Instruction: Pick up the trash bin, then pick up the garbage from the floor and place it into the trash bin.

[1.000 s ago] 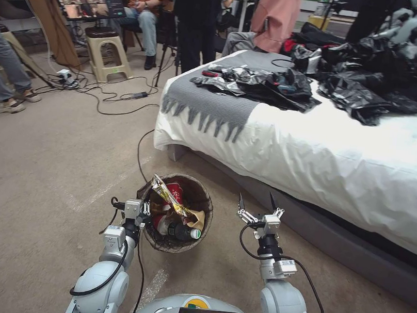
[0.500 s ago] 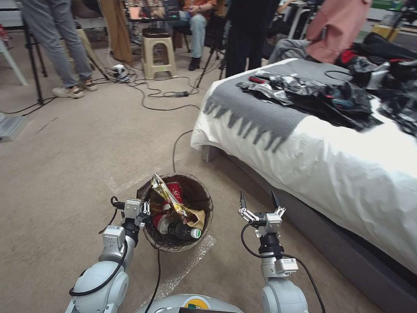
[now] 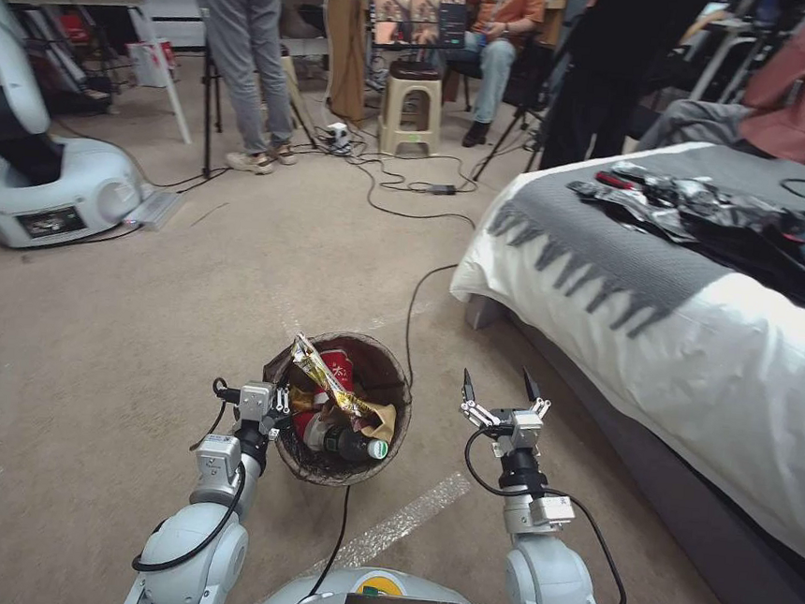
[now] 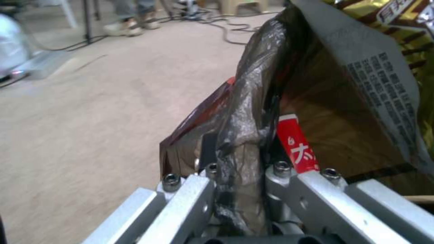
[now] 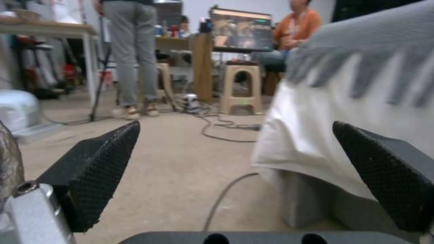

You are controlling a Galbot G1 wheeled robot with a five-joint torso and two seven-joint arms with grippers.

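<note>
The trash bin (image 3: 385, 393), round and lined with a dark brown bag, hangs in front of my base. My left gripper (image 3: 281, 404) is shut on its near-left rim. In the left wrist view the jaws of the left gripper (image 4: 239, 169) pinch the bagged rim of the trash bin (image 4: 244, 112). Garbage fills the bin: a yellow wrapper (image 3: 319, 375), a red-and-white cup (image 3: 339, 366) and a bottle (image 3: 352, 445). The cup (image 4: 296, 145) and wrapper (image 4: 375, 64) show close up. My right gripper (image 3: 498, 390) is open and holds nothing, to the right of the bin, its fingers (image 5: 97, 162) wide apart.
A bed (image 3: 698, 356) with a white sheet and grey throw runs along the right, with black bags on top. A cable (image 3: 415, 294) crosses the carpet to the bin. Another robot's white base (image 3: 46, 186) stands far left. People, a stool (image 3: 412, 105) and tables are behind.
The whole picture has slid to the right, so the camera has turned left. The bed now sits farther right and another robot's base has come in. Both arms and the bin keep their pose.
</note>
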